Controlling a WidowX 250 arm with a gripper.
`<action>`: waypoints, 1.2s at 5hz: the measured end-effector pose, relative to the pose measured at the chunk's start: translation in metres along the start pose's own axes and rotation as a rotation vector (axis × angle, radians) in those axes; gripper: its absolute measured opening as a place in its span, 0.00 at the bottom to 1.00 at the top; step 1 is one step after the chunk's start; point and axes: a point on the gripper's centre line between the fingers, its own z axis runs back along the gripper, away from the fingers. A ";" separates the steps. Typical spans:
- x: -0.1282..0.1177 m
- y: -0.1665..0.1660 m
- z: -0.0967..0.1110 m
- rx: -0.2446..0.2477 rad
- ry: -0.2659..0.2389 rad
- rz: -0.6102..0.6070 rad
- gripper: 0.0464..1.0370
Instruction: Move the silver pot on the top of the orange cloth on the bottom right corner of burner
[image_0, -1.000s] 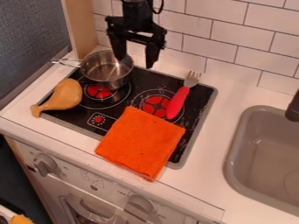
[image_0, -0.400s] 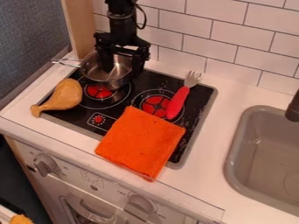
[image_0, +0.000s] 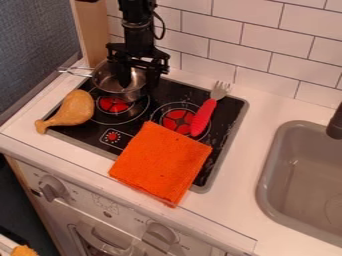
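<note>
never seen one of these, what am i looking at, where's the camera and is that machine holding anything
The machine is a black robot arm coming in from the top edge. Its pincer is a pair of black fingers, standing apart. One reaches inside the silver metal pot and the other is outside, with the pot's wall between them. Nothing looks clamped or lifted.

A fixed camera looks down at a slant on this toy kitchen. The pot is at the back left of the black stove top with red burner marks. A tan toy drumstick lies at its left edge, a red-handled fork to the right, and a folded orange cloth at the front right corner. Further right is a grey sink.
</note>
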 end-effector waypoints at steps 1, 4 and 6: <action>0.002 -0.006 -0.002 0.008 -0.012 -0.014 0.32; -0.005 -0.012 -0.007 0.015 0.010 -0.042 0.04; 0.000 -0.023 0.021 -0.065 -0.025 -0.206 0.04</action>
